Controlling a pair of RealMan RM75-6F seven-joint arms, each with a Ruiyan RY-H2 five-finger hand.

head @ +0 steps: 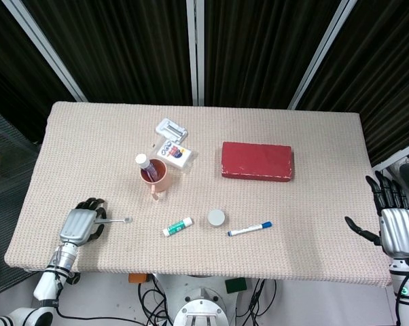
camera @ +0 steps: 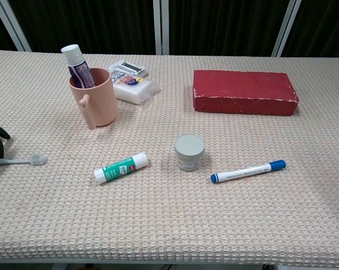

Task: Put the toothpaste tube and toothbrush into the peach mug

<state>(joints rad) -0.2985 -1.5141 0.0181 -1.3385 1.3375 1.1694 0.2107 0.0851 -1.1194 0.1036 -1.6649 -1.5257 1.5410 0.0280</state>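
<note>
Head view: 1 mug [head: 156, 176], 1 toothbrush [head: 116, 220].

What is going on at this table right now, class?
A two-armed robot is tidying brushing things into a peach mug. The toothpaste tube already stands in the mug. The toothbrush lies flat on the table, and the left hand is at its handle end; whether it grips it is unclear. The right hand hangs open off the table's right edge, holding nothing.
</note>
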